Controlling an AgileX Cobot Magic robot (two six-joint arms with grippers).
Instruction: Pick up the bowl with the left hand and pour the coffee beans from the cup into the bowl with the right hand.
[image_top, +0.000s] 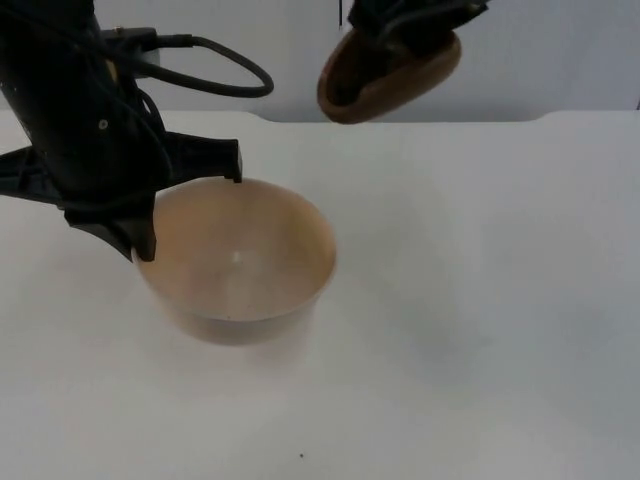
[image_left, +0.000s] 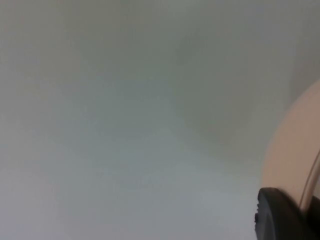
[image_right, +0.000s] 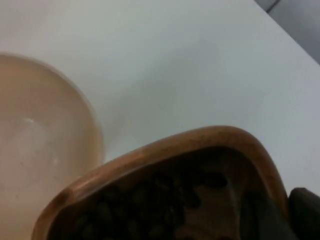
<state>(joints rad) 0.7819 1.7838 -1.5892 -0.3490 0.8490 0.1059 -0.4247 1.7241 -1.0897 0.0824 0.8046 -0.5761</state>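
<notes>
Top view: left gripper (image_top: 190, 205) straddles the near-left rim of the pale beige round plastic bowl (image_top: 240, 260), one finger inside and one outside, pinching the wall. Bowl looks empty and sits low over the white table top (image_top: 480, 300); can't tell if it's lifted clear. Right gripper (image_top: 415, 30) is high near the grey partition wall (image_top: 250, 50), holding the brown wooden cup (image_top: 390, 75) tilted, mouth toward the bowl. Its fingers are partly cut off, jaw state not readable.

Left wrist view: fingertip against the bowl wall, table beyond.

Right wrist view: dark coffee beans (image_right: 160, 205) piled inside the cup, bowl below and off to one side.

Judgement: cup isn't over the bowl yet. Bring its lip above bowl centre before tipping further, keep the bowl level.
</notes>
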